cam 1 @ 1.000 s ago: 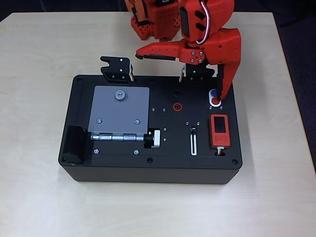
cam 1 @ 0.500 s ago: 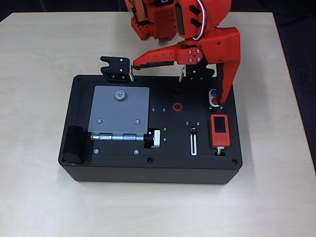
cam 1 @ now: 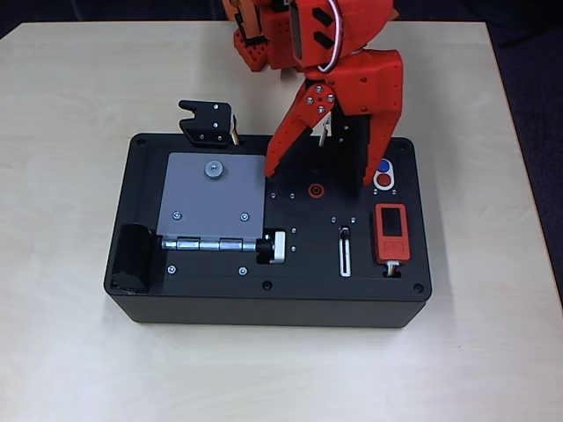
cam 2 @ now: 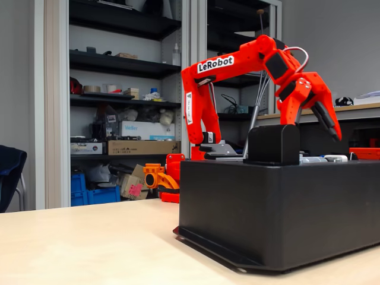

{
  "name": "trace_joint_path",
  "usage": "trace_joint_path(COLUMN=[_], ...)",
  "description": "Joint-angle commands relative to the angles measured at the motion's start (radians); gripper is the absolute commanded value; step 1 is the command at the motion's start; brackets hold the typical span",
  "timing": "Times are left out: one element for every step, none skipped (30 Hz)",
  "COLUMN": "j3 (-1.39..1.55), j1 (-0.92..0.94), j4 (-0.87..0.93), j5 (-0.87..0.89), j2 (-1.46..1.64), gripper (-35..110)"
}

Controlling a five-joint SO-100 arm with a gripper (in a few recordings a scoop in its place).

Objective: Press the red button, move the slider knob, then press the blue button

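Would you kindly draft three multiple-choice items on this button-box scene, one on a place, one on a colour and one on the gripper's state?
1. In the overhead view, where does the slider knob sit in its slot?
A. At the upper end
B. In the middle
C. At the lower end

2. What colour is the button directly above the red button in the overhead view?
A. Green
B. Blue
C. Yellow

3. How does the gripper stand?
A. Shut on the slider knob
B. Open, over the black box
C. Shut on the silver-and-black knob

Answers: 1 A, the dark knob lies at the slot's top. 2 B, the blue button shares the white oval. 3 B, the fingers are spread wide with nothing between them.
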Motion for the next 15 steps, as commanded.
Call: trace_joint_path(j3=[-0.029,-0.029,-0.031,-0.032,-0.037,-0.04,-0.052,-0.064,-0.075,-0.084,-0.092,-0.097,-0.101,-0.106,-0.112], j1=[0.005,0.008,0.011,0.015,0.018,0.021,0.025,0.028,0.029,0.032,0.034,0.037,0.038,0.04,0.041], j4=[0.037,0.04,0.044,0.048,0.051,0.04,0.048,0.057,0.066,0.074,0.08,0.081,0.083,0.086,0.089], j5=[0.012,0.012,0.014,0.014,0.012,-0.008,-0.015,-0.017,-0.018,-0.015,-0.015,-0.015,-0.015,-0.015,-0.015], j2=[0.02,0.018,0.017,0.014,0.011,0.005,-0.005,-0.014,-0.021,-0.028,-0.034,-0.038,-0.04,-0.043,-0.049], gripper=[28,25,21,15,10,0,0,0,0,0,0,0,0,0,0])
